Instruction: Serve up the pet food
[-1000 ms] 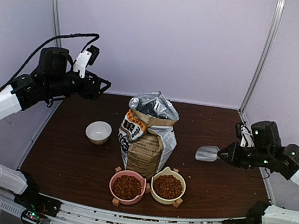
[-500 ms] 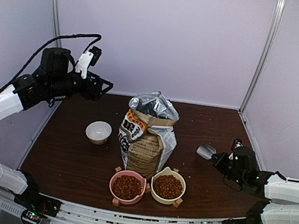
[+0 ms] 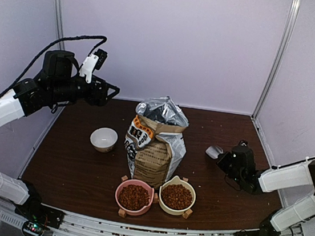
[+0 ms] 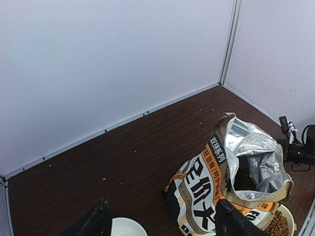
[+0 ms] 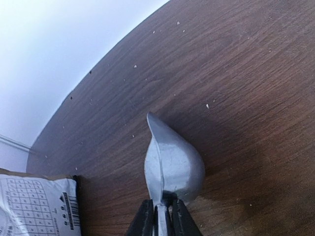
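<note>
- The right gripper (image 3: 223, 157) was clenched on the handle of a small silver scoop (image 3: 215, 152), its two fingers (image 5: 146, 220) pinching the thin stem from either side.
- A second earlier that arm had stood higher and further right, with the scoop held off the table. It had since dropped low and swung inward, which put the scoop down at the brown table (image 3: 71, 165), right of the bag (image 3: 155, 143) and apart from it.
- In the right wrist view the scoop was turned on edge, close over the wood, with a corner of the bag at the lower left.
- The left gripper (image 3: 110, 91) hung high at the back left with its jaws released and nothing between them, barely shifted from the earlier frame.
- The pet food (image 3: 134, 196) lay heaped in the pink bowl (image 3: 119, 201) and the cream bowl (image 3: 192, 187), side by side at the near edge in front of the bag, as before.
- The white bowl (image 3: 104, 139) stood left of the bag, and the bag stood upright with its foil mouth open; neither had moved.
</note>
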Robot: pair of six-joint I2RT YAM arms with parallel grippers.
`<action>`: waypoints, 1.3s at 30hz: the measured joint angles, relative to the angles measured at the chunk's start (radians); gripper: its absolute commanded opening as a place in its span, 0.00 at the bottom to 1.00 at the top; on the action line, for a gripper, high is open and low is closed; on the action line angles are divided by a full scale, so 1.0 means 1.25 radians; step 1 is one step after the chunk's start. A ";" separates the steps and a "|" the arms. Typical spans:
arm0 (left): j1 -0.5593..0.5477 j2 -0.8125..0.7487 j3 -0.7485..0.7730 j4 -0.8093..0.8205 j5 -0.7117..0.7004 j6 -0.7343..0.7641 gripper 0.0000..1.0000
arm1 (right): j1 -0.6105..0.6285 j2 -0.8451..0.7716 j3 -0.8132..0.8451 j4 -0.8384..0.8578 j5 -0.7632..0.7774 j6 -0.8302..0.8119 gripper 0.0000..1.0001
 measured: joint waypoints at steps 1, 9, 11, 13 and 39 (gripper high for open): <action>0.000 -0.001 0.000 0.000 0.000 0.000 0.75 | -0.003 0.022 0.008 0.013 -0.005 0.001 0.27; -0.002 -0.001 0.000 0.000 0.011 0.000 0.75 | -0.009 0.112 0.016 0.030 -0.049 0.002 0.73; -0.003 -0.001 0.000 0.000 0.014 0.000 0.75 | -0.010 0.108 0.016 0.026 -0.050 -0.003 0.83; -0.005 -0.001 0.000 0.000 0.015 -0.001 0.75 | -0.010 0.093 0.016 0.002 -0.046 -0.011 0.91; -0.064 0.122 0.044 -0.007 0.070 -0.294 0.72 | -0.002 -0.246 0.402 -0.486 -0.202 -0.197 0.70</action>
